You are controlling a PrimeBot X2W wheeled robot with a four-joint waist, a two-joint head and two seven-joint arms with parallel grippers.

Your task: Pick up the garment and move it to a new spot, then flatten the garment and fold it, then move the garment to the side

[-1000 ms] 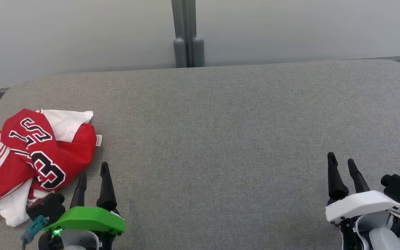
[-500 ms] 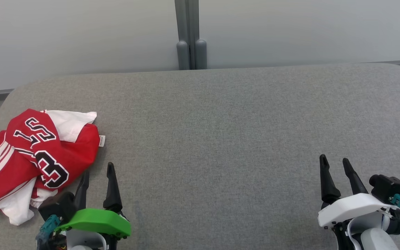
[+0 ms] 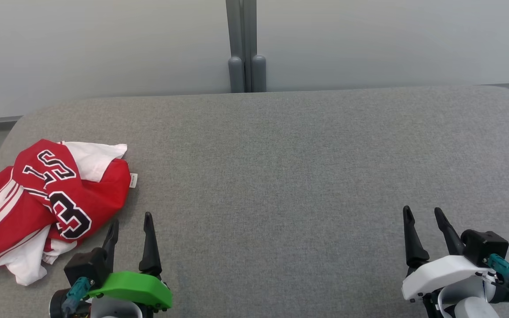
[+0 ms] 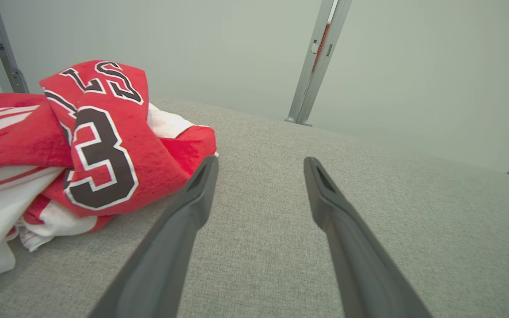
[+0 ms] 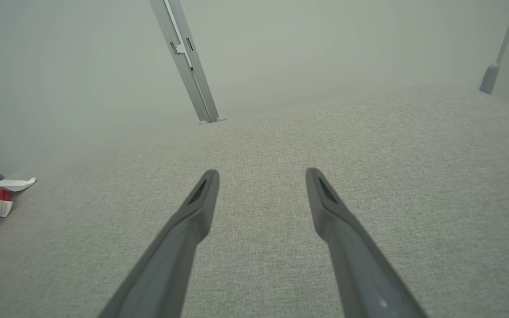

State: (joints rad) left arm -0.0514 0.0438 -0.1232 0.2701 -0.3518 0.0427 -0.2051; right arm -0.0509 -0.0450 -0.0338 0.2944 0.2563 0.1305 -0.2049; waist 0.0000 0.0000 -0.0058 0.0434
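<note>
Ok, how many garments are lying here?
1: a crumpled red-and-white jersey at the left end of the grey surface, beside the left gripper. More could be hidden inside the bundle.

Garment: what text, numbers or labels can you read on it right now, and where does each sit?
"3": large black numeral outlined in white, on a red fold of the garment.
"S": black letter in the lettering above the numeral; an "L" sits beside it, the rest is creased, unreadable.
White tag at the garment's edge: print too small to read.

One garment point(image 3: 77, 194), two hands point(image 3: 131, 219) point(image 3: 423, 210), one table point(image 3: 281, 168)
</note>
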